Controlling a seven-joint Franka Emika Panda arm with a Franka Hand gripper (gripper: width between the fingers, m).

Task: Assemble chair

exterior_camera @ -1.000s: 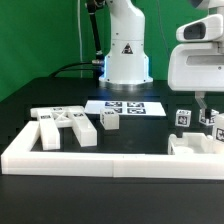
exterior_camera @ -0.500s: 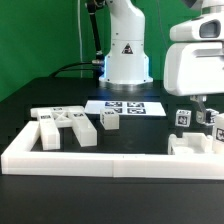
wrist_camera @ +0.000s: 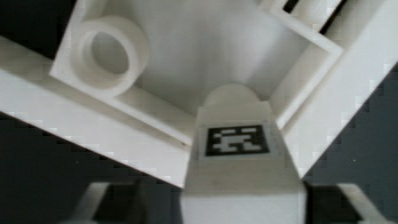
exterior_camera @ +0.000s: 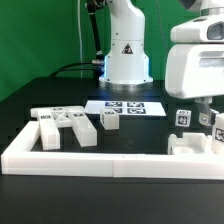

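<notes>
**Wrist view only.** A white post with one black-and-white tag stands in the middle of the picture. It lies between the gripper; its fingers are blurred on either side. Whether they press on the post or stand just off it cannot be told. Beyond the post is a white slab with raised edges and a round ring moulded into one corner.

**Exterior view only.** The gripper hangs under its bulky white housing at the exterior view's right, low over the parts there. The robot base stands at the back, in the middle.

**Surface and room.** A black table sits before a green backdrop. The marker board lies flat in front of the base. A long low white wall borders the near side.

**Chair, unassembled.** All pieces are chunky white plastic with small tags.
- A cluster of slabs lies at the exterior view's left.
- A small block sits just beside that cluster.
- A tagged block and a low notched piece lie at the right, under the gripper and well apart from the left cluster.
</notes>
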